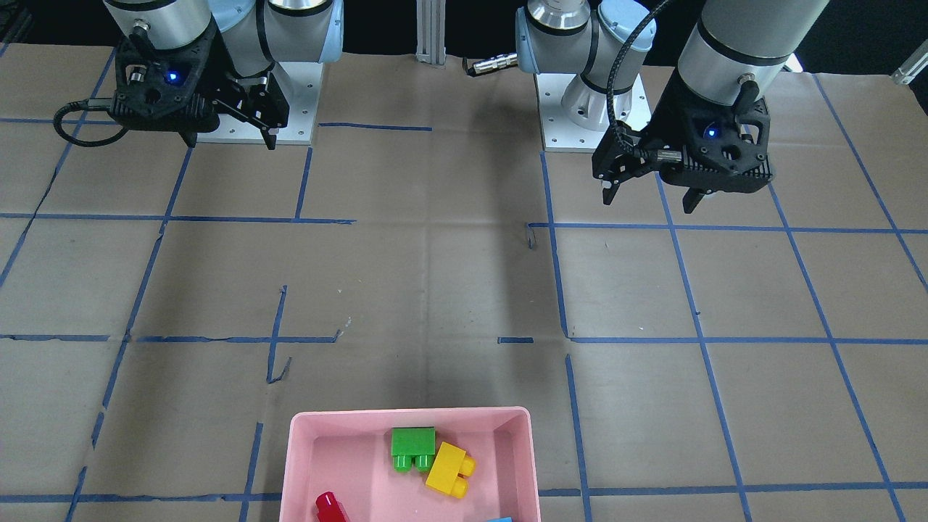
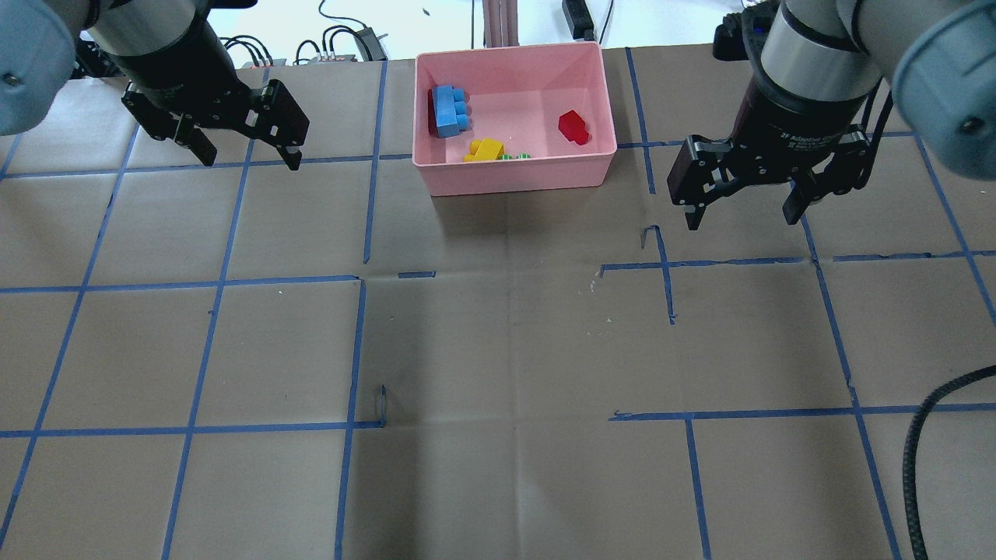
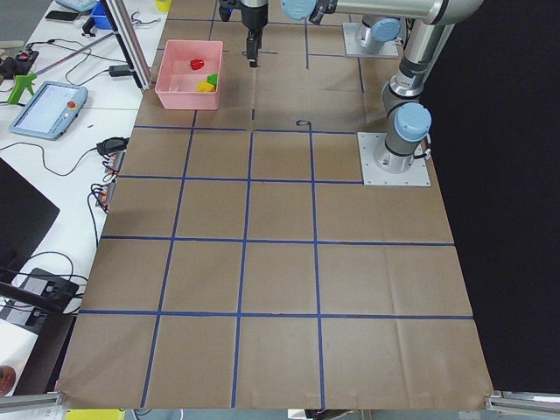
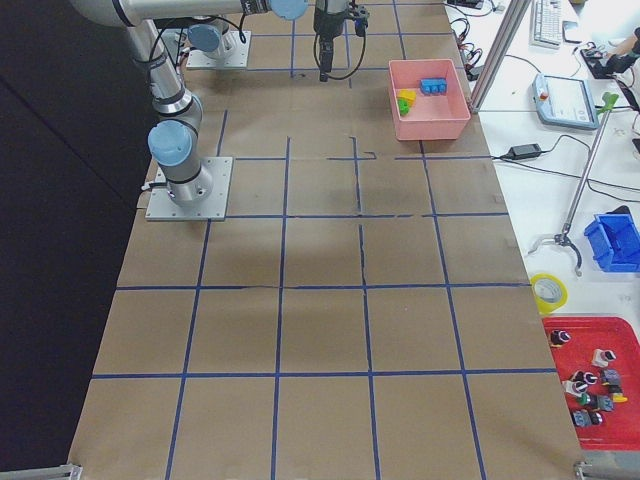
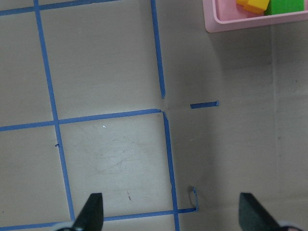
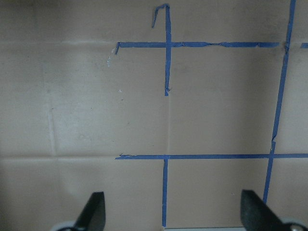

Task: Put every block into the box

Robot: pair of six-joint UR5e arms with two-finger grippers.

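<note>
All 4 blocks lie inside the pink box (image 2: 515, 179), so the job looks done to me, and that would explain why neither arm is near it. The left gripper (image 2: 250, 160) hangs over the brown paper (image 2: 498, 350) well off to one side of the box, its 2 black fingers spread wide with nothing between them. The right gripper (image 2: 740, 222) hangs on the other side in the same way, wide apart and empty. Both wrist views show only bare paper and blue tape lines (image 2: 218, 284) between the fingertips.

In the box, the light blue 3-stud block (image 2: 450, 110) sits close to the wall on the robot's left. The red 1-stud block (image 2: 573, 127) is alone toward the right. The yellow block (image 2: 485, 149) and the green block (image 1: 413, 444) touch each other near the wall closest to the robot, the yellow one skewed.

The bricks are glossy hard plastic with round studs. The box is shallow, smooth and pale, with rounded corners and a thin rim. The paper is matte and creased along its folds, and the tape is frayed in places.
</note>
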